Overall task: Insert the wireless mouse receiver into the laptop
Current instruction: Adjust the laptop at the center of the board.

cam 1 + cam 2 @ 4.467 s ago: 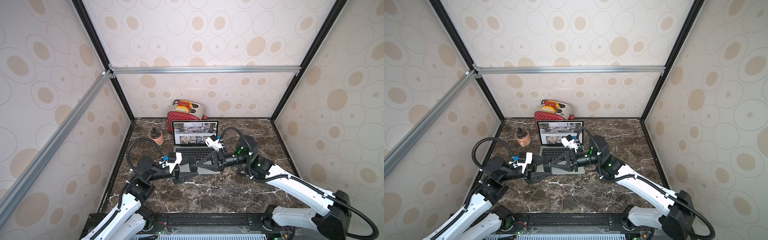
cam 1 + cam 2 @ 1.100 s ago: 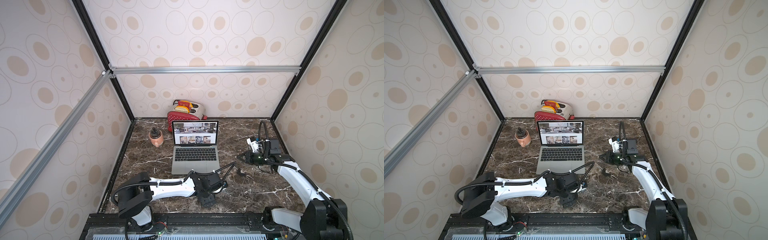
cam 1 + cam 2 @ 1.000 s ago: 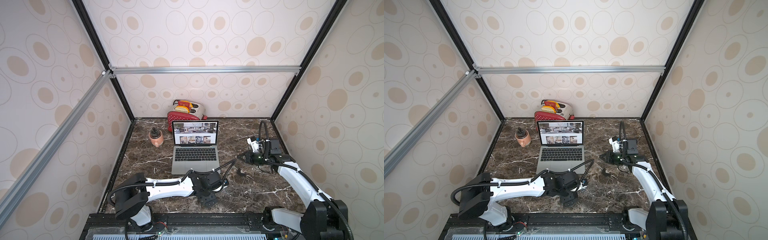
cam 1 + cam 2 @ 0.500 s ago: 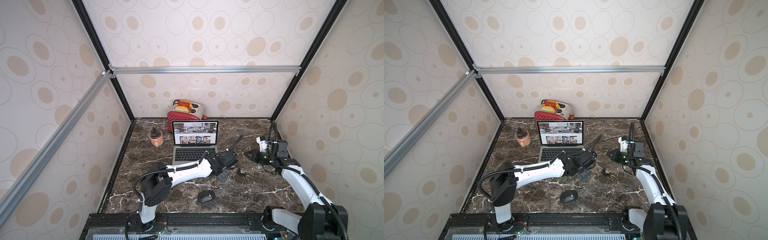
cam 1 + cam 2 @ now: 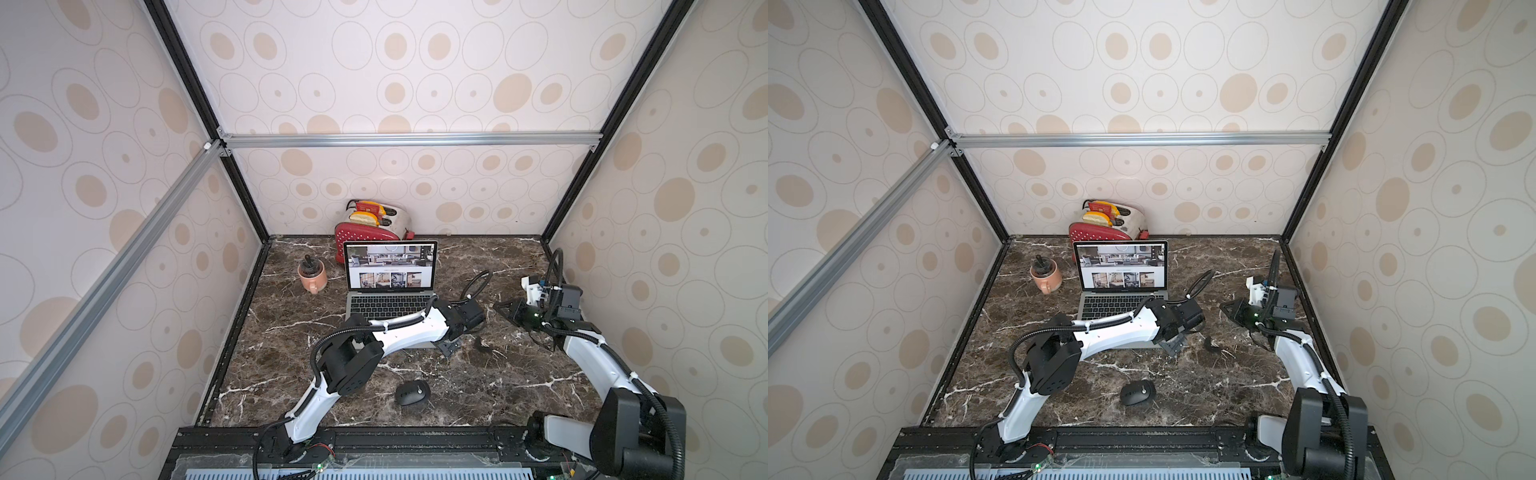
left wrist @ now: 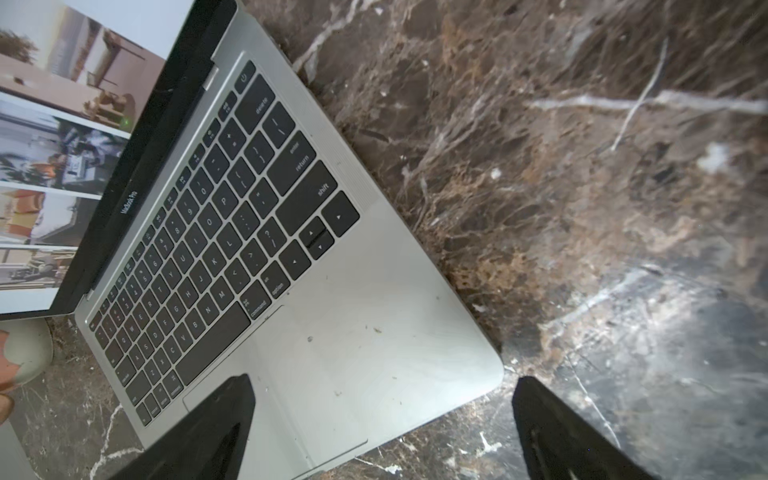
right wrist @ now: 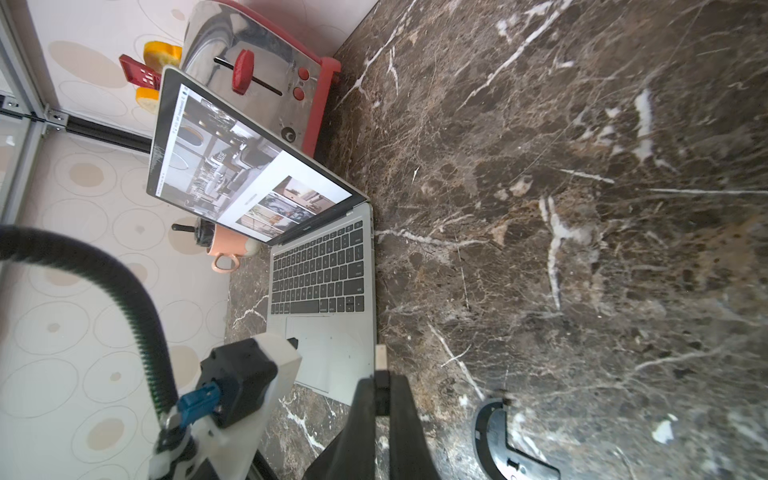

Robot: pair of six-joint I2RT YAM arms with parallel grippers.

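Both top views, dark marble table [image 5: 503, 384], circle-patterned walls [image 5: 374, 66], open laptop [image 5: 390, 282]

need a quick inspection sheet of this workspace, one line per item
surface: dark marble tabletop with white veins
job's things: laptop open, screen lit; receiver pinched in the right tool, apart from the laptop; black mouse near the front edge
clutter: red toaster behind the laptop; pink mug beside the laptop; small dark part lying on the marble
grippers: left tool open above the laptop's front corner; right tool shut on the receiver
cables: black ribbed hose arcs off the left arm
surroundings: dotted wall panels; aluminium bar
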